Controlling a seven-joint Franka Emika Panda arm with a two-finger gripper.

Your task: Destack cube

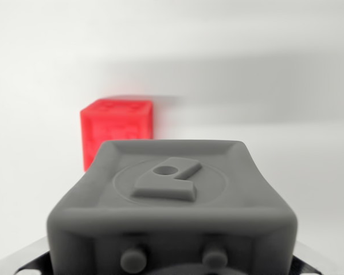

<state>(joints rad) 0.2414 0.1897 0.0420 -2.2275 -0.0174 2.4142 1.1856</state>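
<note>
A grey cube (172, 195) fills the lower middle of the wrist view, very close to the camera, its embossed top face towards me. Dark parts of my gripper (172, 266) show only at the bottom corners, one on each side of the grey cube, so it appears shut on that cube. The fingertips themselves are hidden. A red cube (116, 129) stands on the white surface behind the grey one, towards the wrist view's left. It is apart from the grey cube and partly covered by it.
A plain white surface (298, 143) stretches all round. A soft grey shadow band (246, 86) runs across the background behind the red cube.
</note>
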